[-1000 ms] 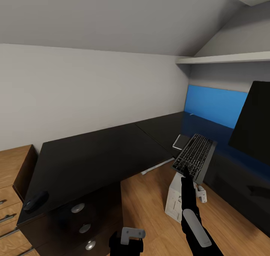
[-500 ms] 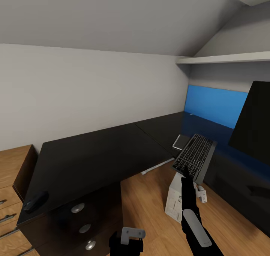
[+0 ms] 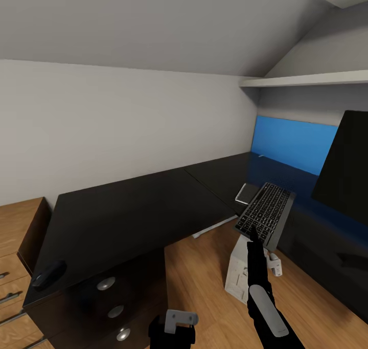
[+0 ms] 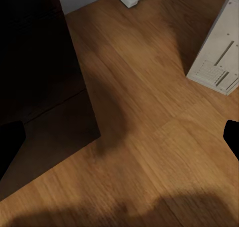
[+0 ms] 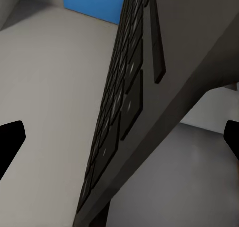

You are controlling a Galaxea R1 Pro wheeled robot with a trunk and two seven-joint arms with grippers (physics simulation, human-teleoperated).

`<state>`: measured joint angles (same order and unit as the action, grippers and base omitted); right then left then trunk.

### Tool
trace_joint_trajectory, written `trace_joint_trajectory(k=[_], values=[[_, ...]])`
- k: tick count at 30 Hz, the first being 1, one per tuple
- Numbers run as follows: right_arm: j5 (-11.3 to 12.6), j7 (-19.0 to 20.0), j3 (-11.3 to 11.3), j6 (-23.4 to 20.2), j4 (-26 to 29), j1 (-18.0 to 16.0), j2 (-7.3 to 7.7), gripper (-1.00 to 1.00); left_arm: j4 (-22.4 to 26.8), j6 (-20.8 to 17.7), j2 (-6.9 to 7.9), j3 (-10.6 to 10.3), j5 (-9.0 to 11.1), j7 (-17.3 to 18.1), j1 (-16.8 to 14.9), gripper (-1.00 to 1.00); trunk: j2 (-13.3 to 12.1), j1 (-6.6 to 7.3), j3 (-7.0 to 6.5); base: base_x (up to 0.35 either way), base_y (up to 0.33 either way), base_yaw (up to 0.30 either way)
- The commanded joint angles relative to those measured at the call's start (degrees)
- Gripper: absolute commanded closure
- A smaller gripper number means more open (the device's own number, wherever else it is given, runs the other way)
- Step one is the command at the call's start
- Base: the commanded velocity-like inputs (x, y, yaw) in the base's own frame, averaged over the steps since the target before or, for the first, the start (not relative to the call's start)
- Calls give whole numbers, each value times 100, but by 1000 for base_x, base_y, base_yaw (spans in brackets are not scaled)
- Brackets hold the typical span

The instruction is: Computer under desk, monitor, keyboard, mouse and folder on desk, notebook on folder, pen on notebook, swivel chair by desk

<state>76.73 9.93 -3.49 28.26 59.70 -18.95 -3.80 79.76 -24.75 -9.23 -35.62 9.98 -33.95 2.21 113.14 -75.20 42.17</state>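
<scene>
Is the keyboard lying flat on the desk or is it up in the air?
Up in the air. The right claw holds the keyboard by its near edge, tilted, above the floor beside the desk.

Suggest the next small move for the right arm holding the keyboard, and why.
Probably carry the keyboard a little right and forward, then lower it flat onto the desk beside the monitor. The right gripper holds it by its near edge, tilted, raised above the desk's inner edge and partly over the floor, so it is not resting on anything.
</scene>
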Motion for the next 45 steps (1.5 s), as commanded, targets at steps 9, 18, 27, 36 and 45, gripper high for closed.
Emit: trace_joint_trajectory(k=[9, 18, 27, 36, 45], values=[[61, 35, -11, 28, 6, -3, 2, -100, 9, -12, 0, -6, 48, -41, -2, -100, 2, 0, 4, 0, 0, 0], [61, 35, -9, 30, 7, -3, 2, 100, 6, -12, 0, -6, 51, -40, -2, -100, 2, 0, 4, 0, 0, 0], [61, 44, -12, 31, 13, -3, 1, 100, 4, -16, 0, -13, 50, -34, -2, -100, 2, 0, 4, 0, 0, 0], [61, 44, -3, 30, 16, -3, 4, 100, 4, -21, -8, -15, 56, -34, -2, -100, -78, 44, -32, 0, 0, 0], [73, 20, -38, -239, 591, 123, 63, 100, -144, -21, -15, -50, 42, -48, -2, -100, -439, 242, -193, 0, 0, 0]])
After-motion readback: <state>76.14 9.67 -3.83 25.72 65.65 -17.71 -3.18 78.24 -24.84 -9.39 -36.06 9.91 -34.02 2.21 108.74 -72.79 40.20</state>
